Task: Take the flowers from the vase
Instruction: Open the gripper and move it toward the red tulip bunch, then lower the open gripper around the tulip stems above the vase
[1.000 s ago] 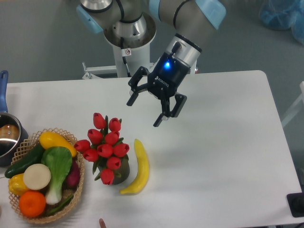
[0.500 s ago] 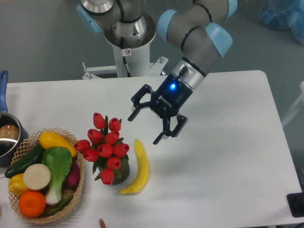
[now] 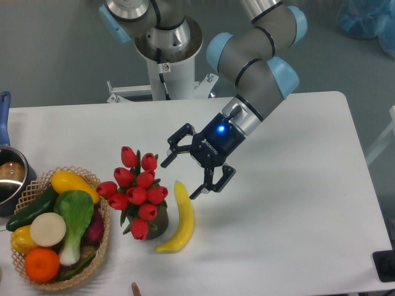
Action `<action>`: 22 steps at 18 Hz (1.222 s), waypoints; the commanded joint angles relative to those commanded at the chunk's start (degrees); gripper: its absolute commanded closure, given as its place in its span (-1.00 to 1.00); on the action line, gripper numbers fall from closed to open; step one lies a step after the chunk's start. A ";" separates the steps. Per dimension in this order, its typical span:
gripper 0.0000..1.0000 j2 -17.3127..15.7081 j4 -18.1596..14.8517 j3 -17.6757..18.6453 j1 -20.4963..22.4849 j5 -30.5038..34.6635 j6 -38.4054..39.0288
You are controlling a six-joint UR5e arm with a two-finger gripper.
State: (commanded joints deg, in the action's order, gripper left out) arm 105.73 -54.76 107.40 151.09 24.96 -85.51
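A tight bunch of red tulips with green leaves, the flowers (image 3: 137,190), stands in a short dark vase (image 3: 158,221) left of the table's middle. Only the vase's lower right side shows beneath the buds. My gripper (image 3: 180,177) hangs open just to the right of the flowers, well above the table. One fingertip sits near the topmost buds and the other over the upper end of a banana. Nothing is between the fingers, and they touch neither the flowers nor the vase.
A yellow banana (image 3: 179,217) lies right beside the vase. A wicker basket (image 3: 92,268) with several vegetables and fruits sits at the left. A metal pot with a blue handle (image 3: 4,112) is at the far left edge. The robot base (image 3: 166,52) stands behind the table.
The gripper has come down and to the left, from above the table's middle to just right of the flowers, staying open. Flowers, vase and banana have not moved.
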 joint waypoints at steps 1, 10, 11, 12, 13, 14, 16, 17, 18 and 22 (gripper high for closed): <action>-1.00 0.00 0.00 0.44 0.00 0.00 -1.31; -1.00 0.96 0.00 0.53 -2.46 -0.18 -2.56; -1.00 1.23 0.09 0.53 -2.81 -0.18 -2.56; -1.00 1.49 0.09 0.36 -3.08 -0.26 -2.56; -1.00 1.76 0.09 0.27 -3.08 -0.79 -2.56; -1.00 1.84 0.09 0.09 -3.08 -1.49 -2.56; -1.00 2.89 0.00 -0.26 -3.17 -1.76 -2.47; -1.00 3.42 0.00 -0.61 -3.25 -1.76 -2.47; -1.00 4.21 0.00 -1.04 -3.69 -1.76 -2.47; -1.00 5.01 0.00 -1.93 -4.22 -2.20 -2.38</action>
State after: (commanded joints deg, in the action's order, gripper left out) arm 110.74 -54.76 105.47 146.87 22.77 -87.89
